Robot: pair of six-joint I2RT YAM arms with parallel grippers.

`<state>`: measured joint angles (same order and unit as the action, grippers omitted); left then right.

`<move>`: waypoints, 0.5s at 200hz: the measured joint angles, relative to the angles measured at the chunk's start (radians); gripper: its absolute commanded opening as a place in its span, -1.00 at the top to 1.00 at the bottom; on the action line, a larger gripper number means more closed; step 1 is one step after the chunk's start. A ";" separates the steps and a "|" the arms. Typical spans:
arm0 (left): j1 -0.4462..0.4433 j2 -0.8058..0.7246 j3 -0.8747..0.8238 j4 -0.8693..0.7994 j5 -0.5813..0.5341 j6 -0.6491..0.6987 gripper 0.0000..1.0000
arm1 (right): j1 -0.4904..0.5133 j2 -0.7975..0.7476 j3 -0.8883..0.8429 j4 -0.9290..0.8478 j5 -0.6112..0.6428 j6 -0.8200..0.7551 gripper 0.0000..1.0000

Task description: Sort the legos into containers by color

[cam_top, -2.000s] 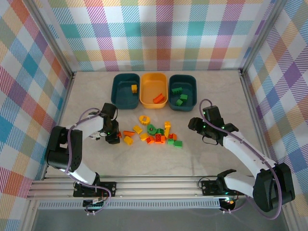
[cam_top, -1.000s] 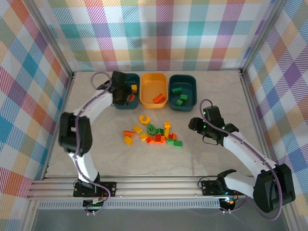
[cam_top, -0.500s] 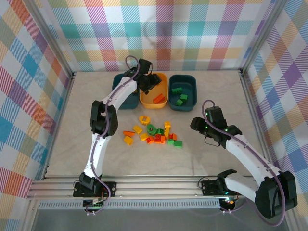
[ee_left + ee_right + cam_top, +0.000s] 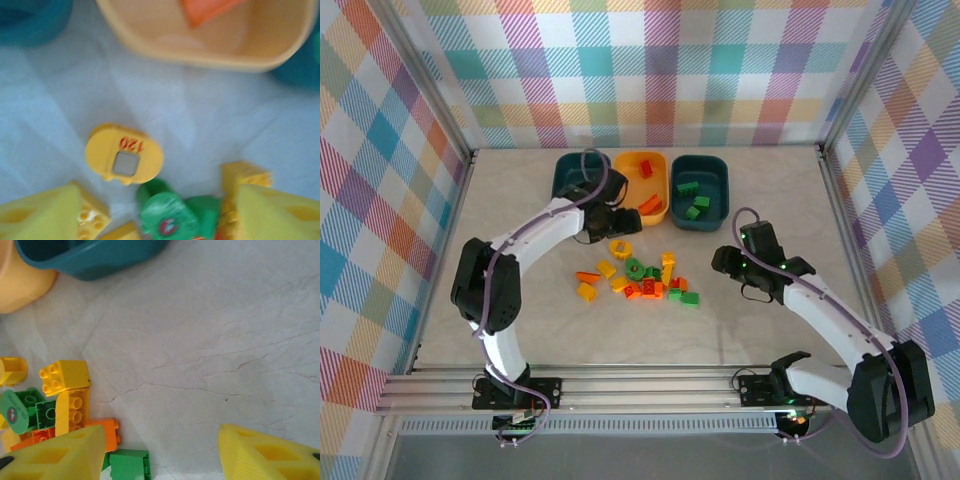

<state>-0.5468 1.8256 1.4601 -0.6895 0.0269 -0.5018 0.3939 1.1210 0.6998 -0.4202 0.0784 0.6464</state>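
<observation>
- The left pincer [image 4: 617,223] hangs wide open and empty between the yellow tub [image 4: 632,187] and the pile [image 4: 642,280]. In its wrist view the two fingers [image 4: 40,215] stand at the lower corners with nothing clamped between them.
- I judge it sits there to line up on a next piece. The round yellow piece [image 4: 124,160] lies left of centre in that view, and a green piece [image 4: 167,217] sits just beside it.
- The right pincer [image 4: 160,447] has its jaws parted and holds nothing. It is over bare tabletop [image 4: 225,340] to the right of the pile, probably keeping clear so the arms do not crowd each other.
- An orange brick and a red one lie in the yellow tub, and green bricks [image 4: 695,200] lie in the right teal tub [image 4: 720,175]. The other legos sit unsorted in the pile at centre frame.
- The left teal tub [image 4: 563,172] is partly behind the arm, so I cannot tell what it holds.
- Half a second ago the left pincer was over the upper left of the yellow tub; it now sits nearer the pile.
- A red brick now lies in the upper part of that tub, where before there was only the lower one.
- The right arm has barely shifted, and the pile looks unchanged.
</observation>
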 measured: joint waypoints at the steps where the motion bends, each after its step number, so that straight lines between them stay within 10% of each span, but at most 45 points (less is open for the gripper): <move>1: -0.003 0.003 0.000 -0.002 -0.004 0.005 -0.85 | 0.001 0.001 0.000 0.000 0.000 0.000 -0.25; 100: -0.061 0.235 0.135 -0.109 -0.175 0.171 -0.79 | 0.046 0.000 -0.010 0.008 0.021 0.026 -0.40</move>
<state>-0.6083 2.0602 1.5951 -0.7990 -0.1482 -0.3313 0.4400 1.1206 0.6903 -0.4122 0.0994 0.6720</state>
